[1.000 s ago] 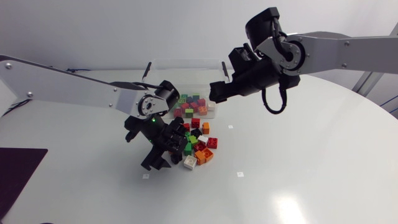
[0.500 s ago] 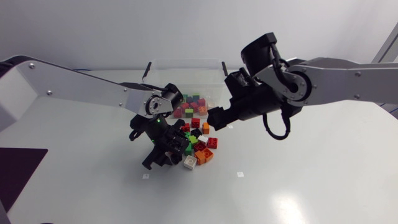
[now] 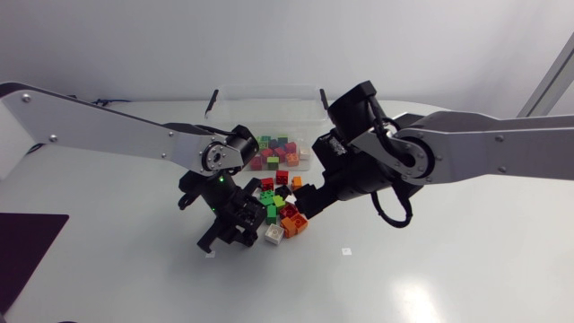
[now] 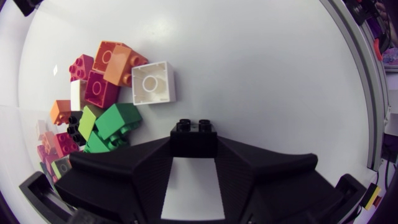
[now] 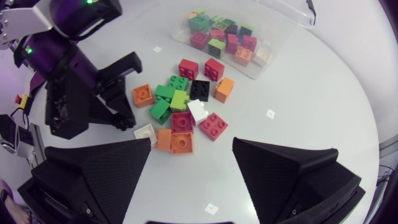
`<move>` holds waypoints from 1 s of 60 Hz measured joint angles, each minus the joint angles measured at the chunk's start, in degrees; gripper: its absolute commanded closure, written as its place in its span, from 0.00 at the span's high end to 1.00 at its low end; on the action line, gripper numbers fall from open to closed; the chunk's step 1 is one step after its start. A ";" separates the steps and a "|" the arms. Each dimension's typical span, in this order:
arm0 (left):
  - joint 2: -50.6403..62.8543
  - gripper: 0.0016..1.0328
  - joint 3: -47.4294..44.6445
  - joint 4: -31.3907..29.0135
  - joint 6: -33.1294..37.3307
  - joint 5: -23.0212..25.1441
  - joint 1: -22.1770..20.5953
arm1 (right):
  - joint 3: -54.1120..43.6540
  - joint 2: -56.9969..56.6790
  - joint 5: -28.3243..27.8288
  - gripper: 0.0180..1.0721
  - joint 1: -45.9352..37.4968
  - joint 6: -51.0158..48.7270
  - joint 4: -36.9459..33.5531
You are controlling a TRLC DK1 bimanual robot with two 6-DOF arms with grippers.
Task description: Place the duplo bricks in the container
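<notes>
Left jaws: clenched on a black brick [image 4: 194, 138], one finger against each side wall and the studs facing ahead (flat walls give the surest hold on a studded block).
Black brick's place: at the edge of the loose pile [image 3: 285, 211], near the white brick [image 4: 153, 83] but apart from it; I cannot tell whether it is clear of the desk [image 3: 430, 260].
Right jaws: released, the fingers spread wide with nothing between them, hanging over the pile's other flank, probably to line up a pick.
Loose pile: red, green, orange, black and white bricks lie bunched together on the desk between the two arms, with the green brick [image 4: 118, 121] and the orange brick [image 4: 118, 59] ahead of the left jaws.
Container: the clear tub [image 3: 269, 89] stands just beyond the pile. It is open-topped and already holds many bricks [image 5: 224, 37], so a drop from above should suffice.
Arms: the left arm [image 3: 108, 126] and the right arm [image 3: 484, 152] each work their own side of the heap, which likely keeps them from clashing.
Step in hand: gripping the black brick at the desk, by my reading.
Progress: partway, since many bricks remain outside.
</notes>
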 measured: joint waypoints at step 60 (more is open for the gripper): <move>-22.51 0.03 -11.56 20.90 -24.85 10.10 10.67 | 24.57 27.04 10.67 0.86 -1.64 14.69 -7.80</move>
